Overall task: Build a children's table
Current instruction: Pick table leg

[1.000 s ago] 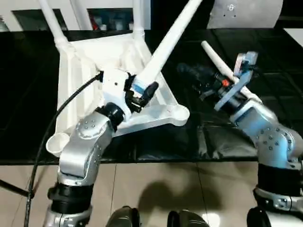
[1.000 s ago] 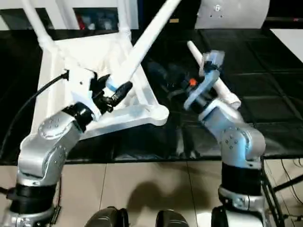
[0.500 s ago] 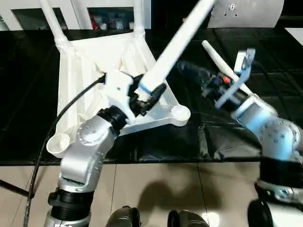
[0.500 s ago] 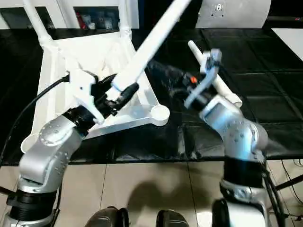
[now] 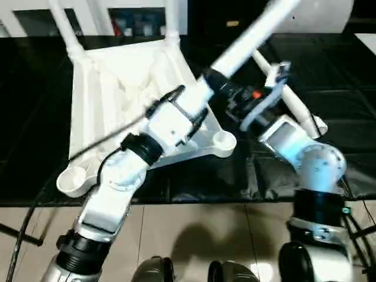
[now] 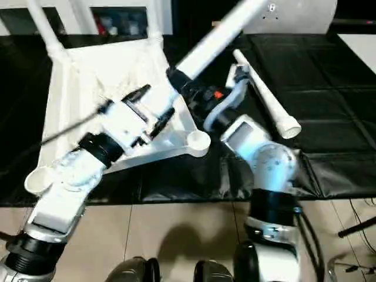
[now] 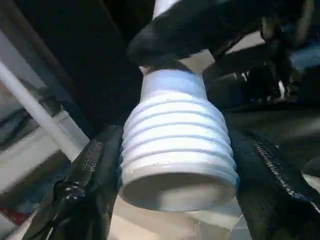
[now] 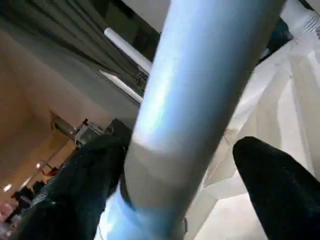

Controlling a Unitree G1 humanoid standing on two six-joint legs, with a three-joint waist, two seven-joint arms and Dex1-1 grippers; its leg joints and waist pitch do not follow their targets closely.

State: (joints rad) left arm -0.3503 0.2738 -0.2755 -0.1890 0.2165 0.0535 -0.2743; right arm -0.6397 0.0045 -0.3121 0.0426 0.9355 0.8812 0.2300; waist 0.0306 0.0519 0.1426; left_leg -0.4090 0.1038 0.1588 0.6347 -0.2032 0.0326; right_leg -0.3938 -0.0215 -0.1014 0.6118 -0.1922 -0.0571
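White table top point(image 5: 111, 88), ribbed underside; white tubular legs, held leg point(image 5: 247, 41) with ridged white end point(image 7: 177, 150). Black work table cover point(image 5: 346, 76). Black gripper fingers point(image 7: 90, 175); silver forearms. Beige floor tiles point(image 5: 194, 235).

A black-covered work table point(image 5: 47, 106) stood on a beige tiled floor point(image 5: 194, 235), white shelving point(image 5: 135, 17) behind.

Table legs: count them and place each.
4. The far left leg and far right leg stand in the top's sockets; the held leg slants up from the left gripper; the loose leg lies on the black table. None seems hidden.
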